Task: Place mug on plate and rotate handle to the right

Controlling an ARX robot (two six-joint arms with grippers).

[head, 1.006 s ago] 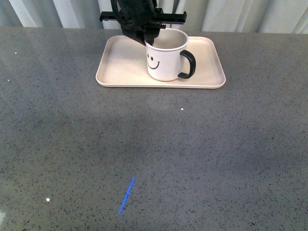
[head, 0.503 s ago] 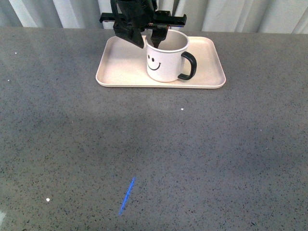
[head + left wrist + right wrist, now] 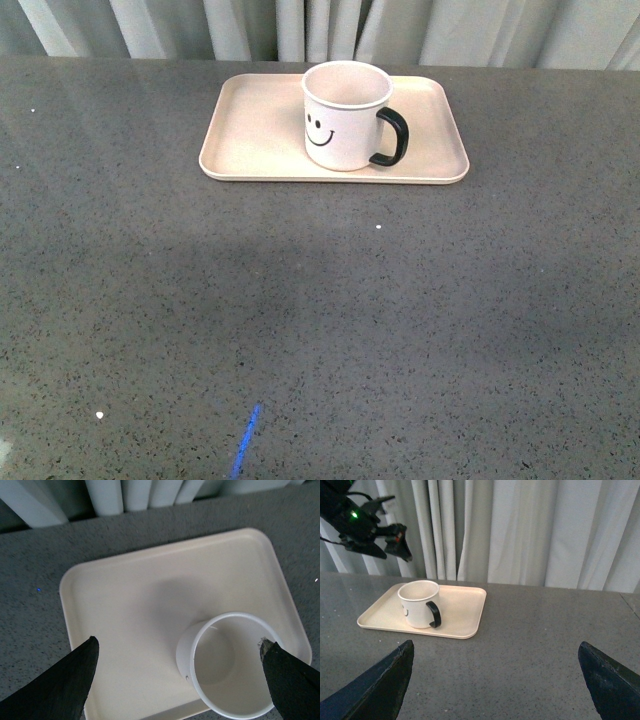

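Mug [image 3: 345,115] stands upright on the plate [image 3: 255,130], upper centre of the front view, handle [image 3: 392,137] pointing right. Left tool [image 3: 177,642] hangs above the plate, fingers spread wide, gripping nothing. Right tool [image 3: 495,644] spread too, well back from the plate. Grey speckled table [image 3: 400,320], pale curtains [image 3: 300,25] behind.

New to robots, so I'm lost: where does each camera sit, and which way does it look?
Front view: on the robot's body, facing forward at the mug on the plate; no arm shows.
Left wrist view: on that wrist, looking down into the mug; the open left gripper shows.
Right wrist view: on that wrist, farther back, facing the curtains; the open right gripper and the left gripper show.
All three share the mug and plate.
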